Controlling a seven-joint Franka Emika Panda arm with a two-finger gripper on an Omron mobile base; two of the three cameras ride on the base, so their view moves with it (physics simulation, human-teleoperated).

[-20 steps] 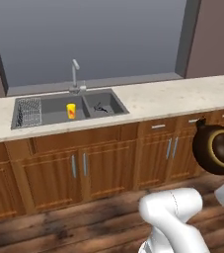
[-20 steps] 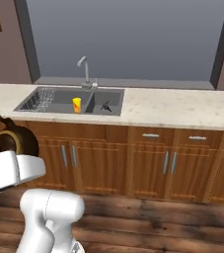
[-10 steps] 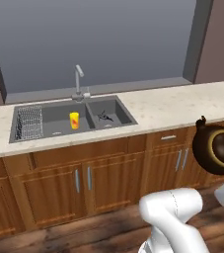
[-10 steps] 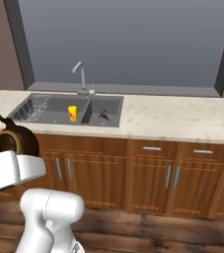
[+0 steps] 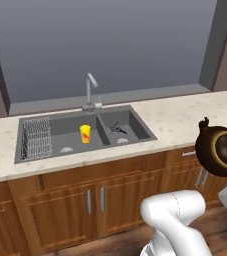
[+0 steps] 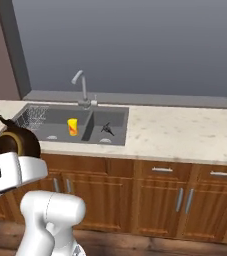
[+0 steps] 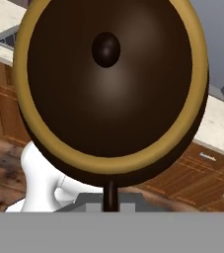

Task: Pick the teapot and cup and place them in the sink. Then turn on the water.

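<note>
The dark-brown teapot (image 7: 108, 89) with its gold rim hangs close in front of the hand camera, and my gripper (image 7: 111, 201) is shut on its thin handle. From the base the teapot (image 5: 221, 150) floats in front of the cabinets, right of the sink (image 5: 60, 131); from the other side the teapot (image 6: 14, 142) is low on the left. The yellow cup (image 5: 85, 133) stands upright in the left basin, also seen as the cup (image 6: 72, 126) in the sink (image 6: 116, 116). No water runs from the grey faucet (image 5: 90, 90).
A wire rack (image 5: 37, 138) fills the left end of the left basin. A small dark object (image 5: 117, 129) lies in the right basin. Pale stone counter (image 6: 185, 132) stretches to the right of the sink, with wooden cabinets (image 5: 65, 200) below and a window behind.
The whole picture has shifted: the base has driven closer, so the sink looks larger and nearer the middle. The teapot stays in the gripper; the cup stays in the basin.
</note>
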